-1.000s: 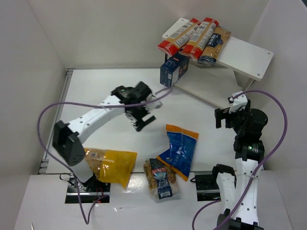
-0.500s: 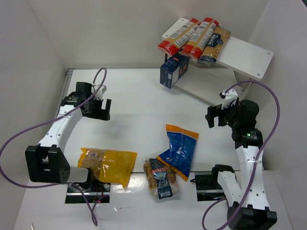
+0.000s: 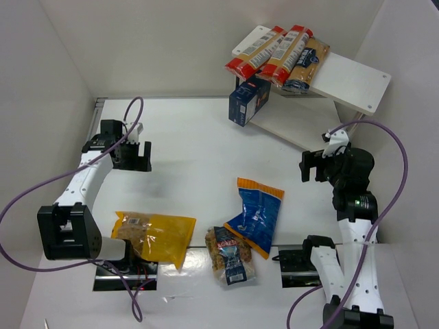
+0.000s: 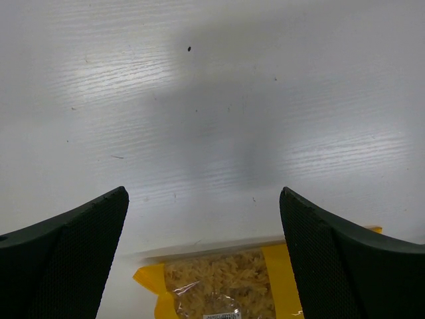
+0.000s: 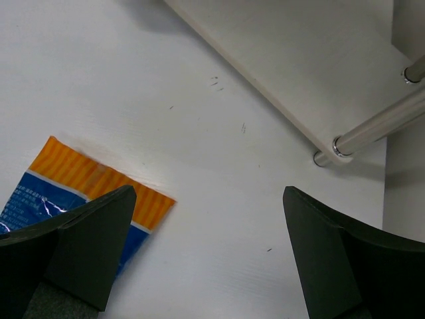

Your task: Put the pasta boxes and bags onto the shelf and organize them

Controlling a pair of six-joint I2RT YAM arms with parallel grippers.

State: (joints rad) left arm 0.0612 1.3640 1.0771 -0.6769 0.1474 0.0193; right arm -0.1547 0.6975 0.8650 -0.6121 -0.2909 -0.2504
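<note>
A dark blue pasta box (image 3: 248, 101) stands on the lower board of the white shelf (image 3: 350, 77) at its left end. A yellow bag (image 3: 154, 236) with a clear window lies at the near left and shows in the left wrist view (image 4: 226, 286). A blue bag (image 3: 257, 214) with an orange top lies mid-table; its corner shows in the right wrist view (image 5: 80, 193). A small clear bag (image 3: 230, 255) lies beside it. My left gripper (image 3: 134, 154) is open and empty above the table, far from the box. My right gripper (image 3: 314, 166) is open and empty near the shelf's front leg (image 5: 378, 129).
Several long red-ended spaghetti packs (image 3: 274, 53) and a tan pack lie on the shelf's top board. White walls close in the table on the left, back and right. The lower shelf board (image 5: 299, 73) edges into the right wrist view.
My left arm has swung from mid-table back to the far left and a little further back. My right gripper has shifted slightly. The box and bags have not moved.
</note>
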